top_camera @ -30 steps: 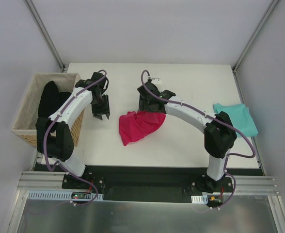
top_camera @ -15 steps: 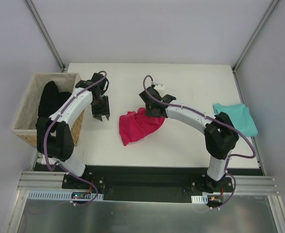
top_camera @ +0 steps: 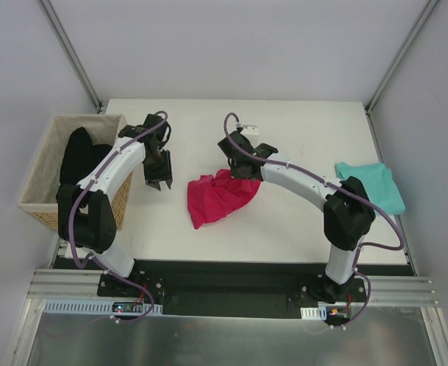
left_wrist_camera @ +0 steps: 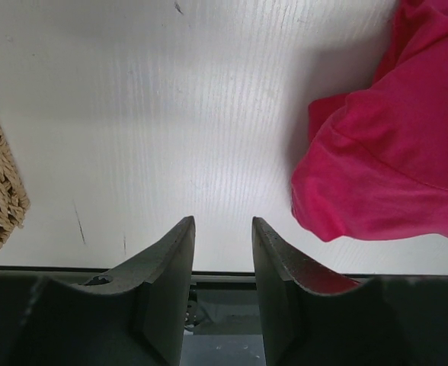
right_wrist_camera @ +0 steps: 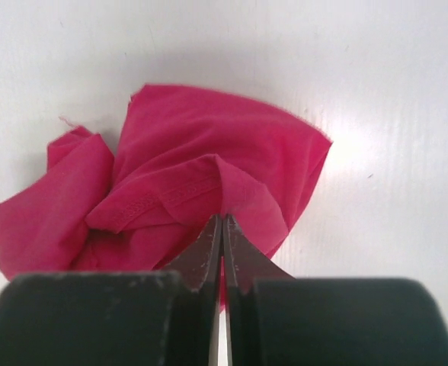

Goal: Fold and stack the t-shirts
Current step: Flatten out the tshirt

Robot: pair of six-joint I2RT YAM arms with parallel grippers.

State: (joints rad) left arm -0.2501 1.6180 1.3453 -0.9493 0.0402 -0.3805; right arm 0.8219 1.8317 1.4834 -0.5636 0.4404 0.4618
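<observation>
**Right end effector pinched onto the crimson shirt; left one half open and empty**

The right end effector has its two dark fingers pressed fully together, the tips nipping a raised fold of the crumpled crimson-pink cloth t-shirt. That shirt lies bunched near the middle of the white surface. The left end effector hangs above bare surface with its fingers partway apart and nothing between them. It sits between the woven wicker basket and the crimson heap, touching neither. The teal cloth t-shirt lies flat at the surface's right edge, well apart from both end effectors.
</observation>
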